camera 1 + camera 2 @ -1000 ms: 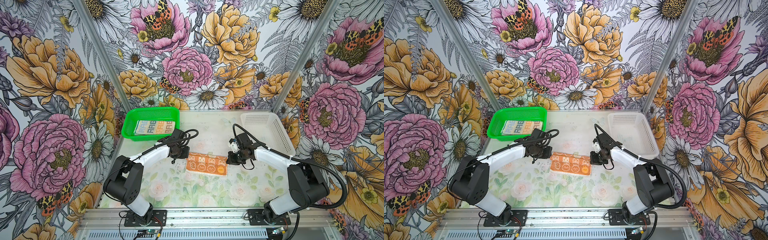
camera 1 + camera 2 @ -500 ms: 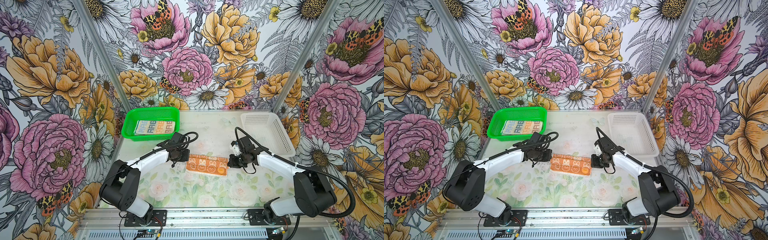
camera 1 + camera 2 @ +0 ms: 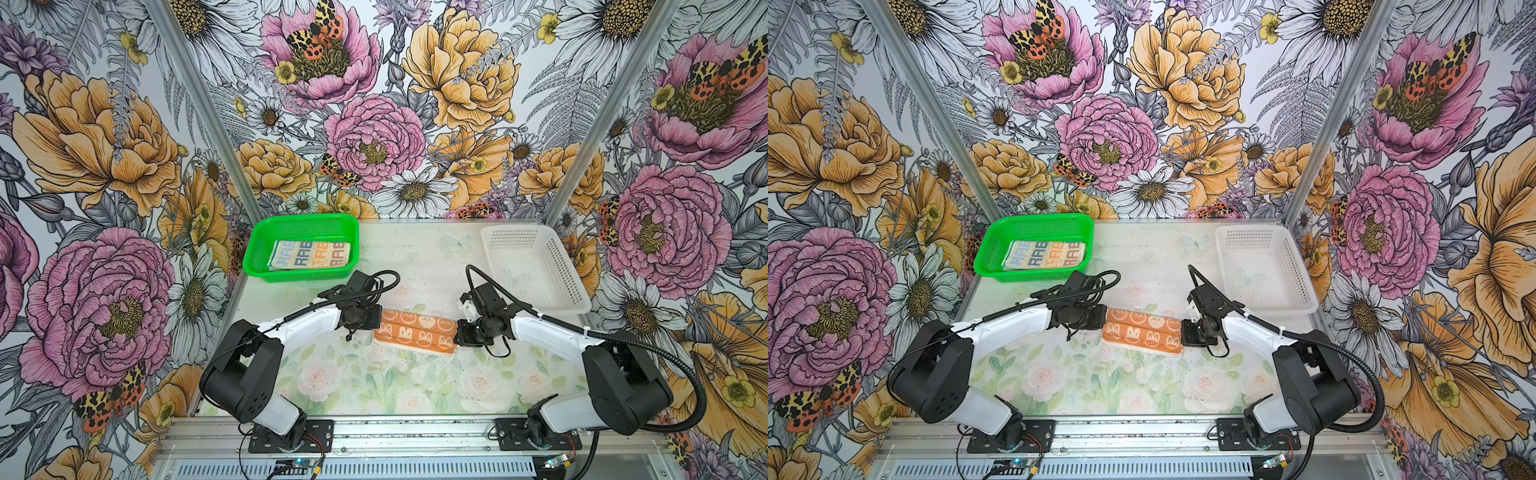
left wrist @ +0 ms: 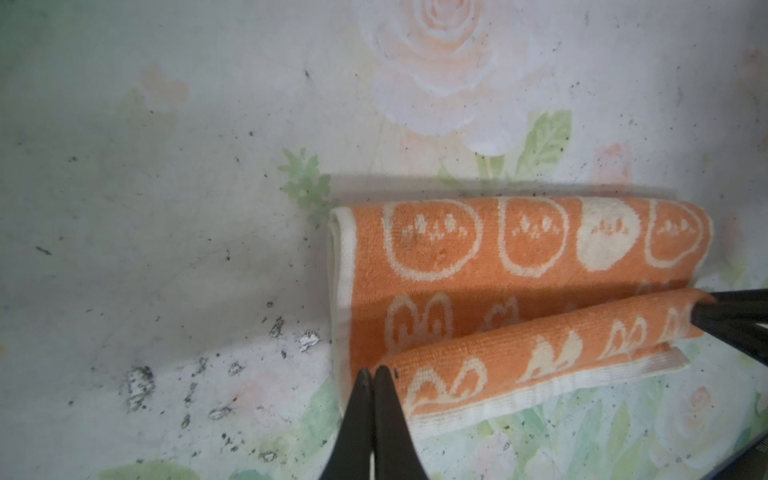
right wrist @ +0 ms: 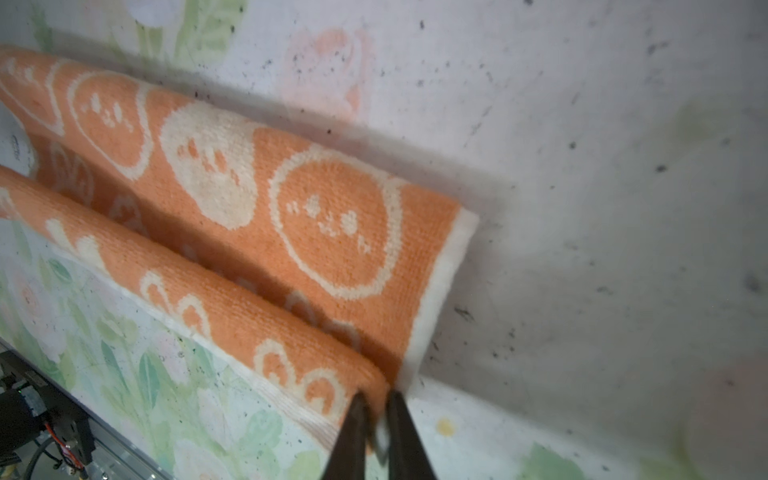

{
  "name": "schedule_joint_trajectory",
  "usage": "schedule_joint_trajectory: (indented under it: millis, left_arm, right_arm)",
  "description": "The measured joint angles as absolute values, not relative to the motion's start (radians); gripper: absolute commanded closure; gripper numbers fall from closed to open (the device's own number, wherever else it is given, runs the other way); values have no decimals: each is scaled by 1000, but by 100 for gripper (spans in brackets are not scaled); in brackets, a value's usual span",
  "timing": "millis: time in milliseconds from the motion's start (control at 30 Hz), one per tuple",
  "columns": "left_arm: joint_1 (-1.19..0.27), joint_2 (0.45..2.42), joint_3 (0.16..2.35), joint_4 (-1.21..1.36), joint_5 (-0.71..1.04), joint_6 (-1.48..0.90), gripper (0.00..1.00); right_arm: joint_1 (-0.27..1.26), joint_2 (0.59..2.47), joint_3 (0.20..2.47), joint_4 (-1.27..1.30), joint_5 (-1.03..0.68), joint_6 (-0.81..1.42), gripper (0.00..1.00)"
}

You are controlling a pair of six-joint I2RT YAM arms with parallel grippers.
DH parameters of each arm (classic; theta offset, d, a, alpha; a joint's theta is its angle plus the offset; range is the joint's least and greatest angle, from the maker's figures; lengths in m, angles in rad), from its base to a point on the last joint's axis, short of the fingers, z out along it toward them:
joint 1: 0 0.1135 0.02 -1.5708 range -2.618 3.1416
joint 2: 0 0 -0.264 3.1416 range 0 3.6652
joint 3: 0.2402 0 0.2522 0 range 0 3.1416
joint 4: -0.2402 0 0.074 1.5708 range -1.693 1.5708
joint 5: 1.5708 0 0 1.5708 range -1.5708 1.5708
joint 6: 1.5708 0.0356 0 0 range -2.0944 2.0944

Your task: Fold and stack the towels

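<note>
An orange towel (image 3: 413,332) (image 3: 1142,332) with cream rabbit faces lies folded into a long strip mid-table. Its top flap (image 4: 540,353) (image 5: 249,328) runs along the near side. My left gripper (image 3: 376,330) (image 3: 1103,326) (image 4: 372,370) is at the strip's left end, jaws pressed together at the flap's corner. At the right end, my right gripper (image 3: 456,336) (image 3: 1182,336) (image 5: 376,395) is pinched on the flap's other corner, with cloth showing between its fingers. A folded cream towel (image 3: 311,254) (image 3: 1044,254) with "RAB" lettering lies in the green basket (image 3: 299,220) (image 3: 1034,220).
A white mesh basket (image 3: 552,309) (image 3: 1279,309) stands empty at the back right. The green basket sits at the back left, just behind my left arm. Floral walls close in the table on three sides, and a metal rail runs along the front.
Both grippers have moved toward the front of the table, drawing the orange towel's edge over itself. The strip is about as wide as before. The cream towel has not moved.
</note>
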State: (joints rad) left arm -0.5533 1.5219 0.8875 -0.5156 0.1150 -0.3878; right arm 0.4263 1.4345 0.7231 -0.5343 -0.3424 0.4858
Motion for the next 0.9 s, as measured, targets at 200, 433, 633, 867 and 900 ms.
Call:
schedule_joint_trajectory:
  millis: [200, 433, 633, 867, 900]
  left_arm:
    - [-570, 1470, 881, -537, 79, -411, 13]
    - [-567, 1402, 935, -550, 68, -426, 1]
    - [-567, 1482, 967, -526, 114, -455, 1]
    - [-566, 1639, 969, -542, 166, -456, 1]
    - [-566, 1647, 971, -547, 170, -456, 3]
  right_arm:
    - [426, 1364, 722, -545, -349, 489, 39]
    - [426, 1325, 738, -543, -360, 513, 20]
    - [426, 1398, 741, -541, -344, 526, 5]
    - [426, 1429, 741, -540, -336, 532, 1]
    - [426, 1429, 741, -540, -336, 532, 1]
